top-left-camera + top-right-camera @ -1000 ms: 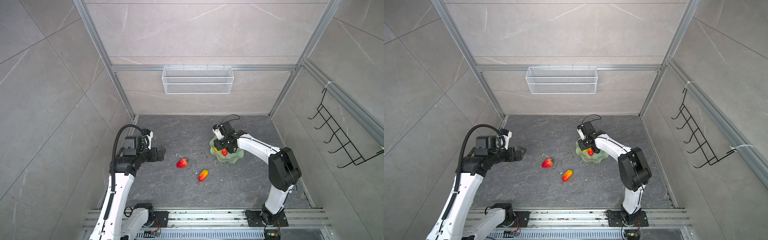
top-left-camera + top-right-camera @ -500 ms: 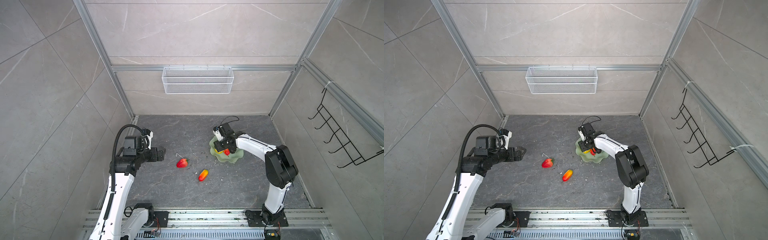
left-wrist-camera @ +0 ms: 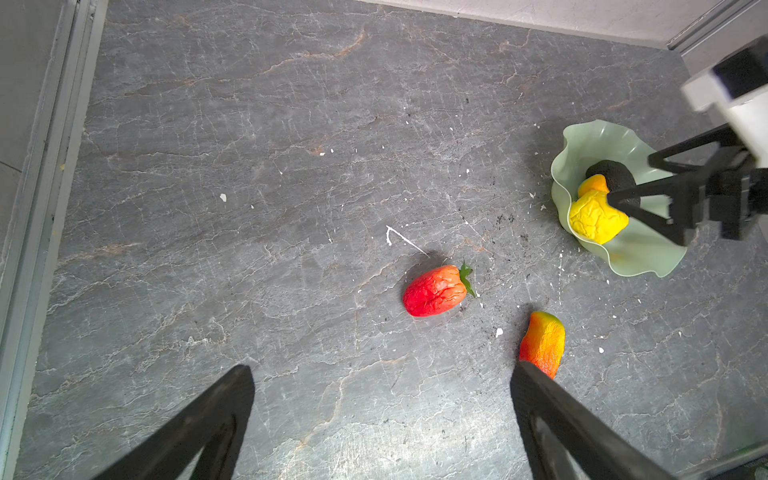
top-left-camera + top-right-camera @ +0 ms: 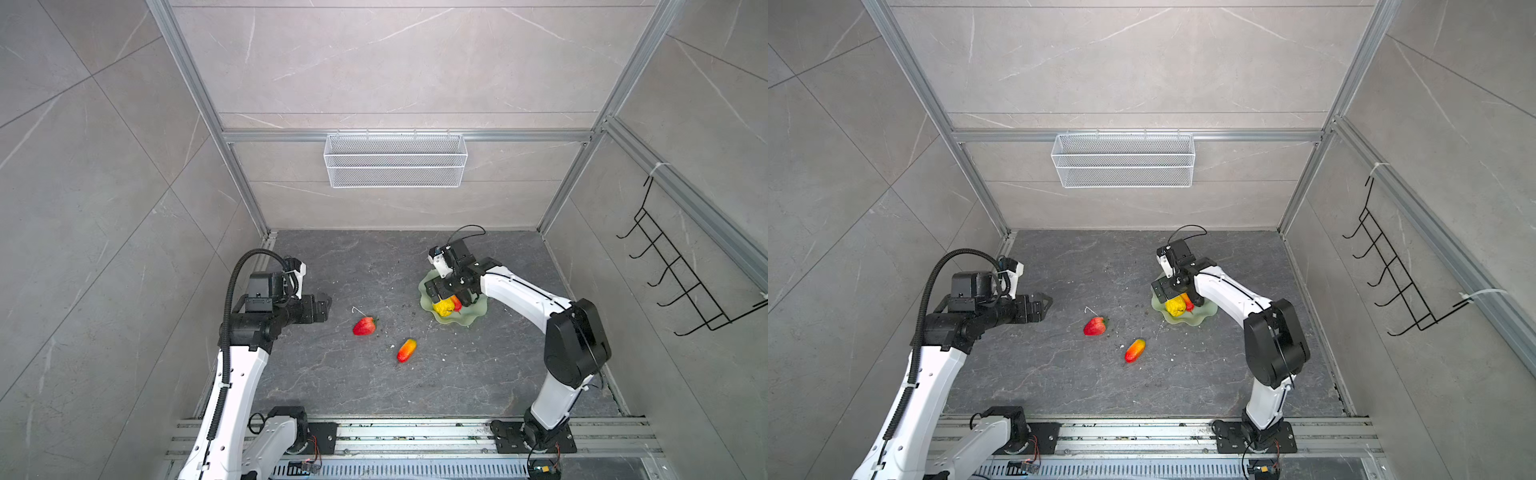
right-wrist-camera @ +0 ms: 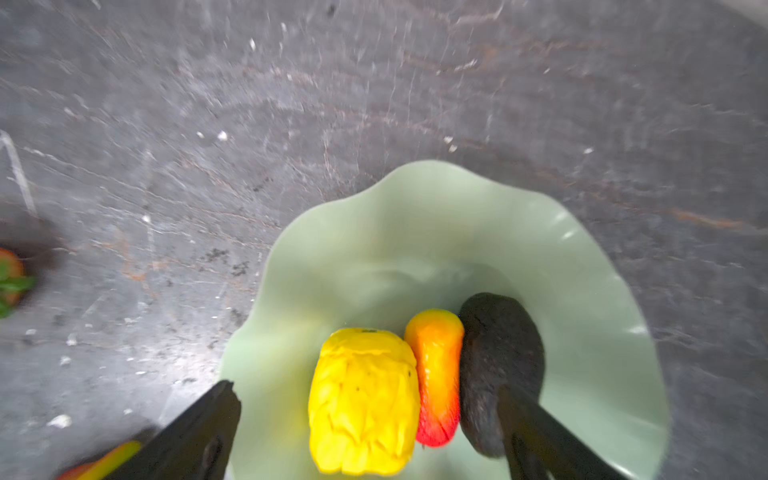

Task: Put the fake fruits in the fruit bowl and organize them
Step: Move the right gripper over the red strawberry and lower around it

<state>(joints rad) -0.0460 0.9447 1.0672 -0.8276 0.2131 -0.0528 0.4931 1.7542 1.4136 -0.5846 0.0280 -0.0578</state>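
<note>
Strawberry [image 4: 365,326] and one long red-orange fruit [image 4: 407,350] lie on the floor between your arms, outside the fruit bowl [image 4: 473,312]. Your left gripper [image 3: 382,372], apart and empty, is nearer the strawberry. Your right gripper [image 4: 451,297] hangs apart and empty over the bowl.

The setting is a robotics test cell in a lab. Grey stone-look wall panels [image 4: 395,62] in an aluminium frame [image 4: 199,104] enclose a dark worktop [image 4: 374,386]. A left robot arm [image 4: 232,374] and a right robot arm [image 4: 528,299] stand on a metal rail [image 4: 415,434] at its front edge. A wire basket [image 4: 395,162] and a hook rack [image 4: 673,282] hang on the walls.
</note>
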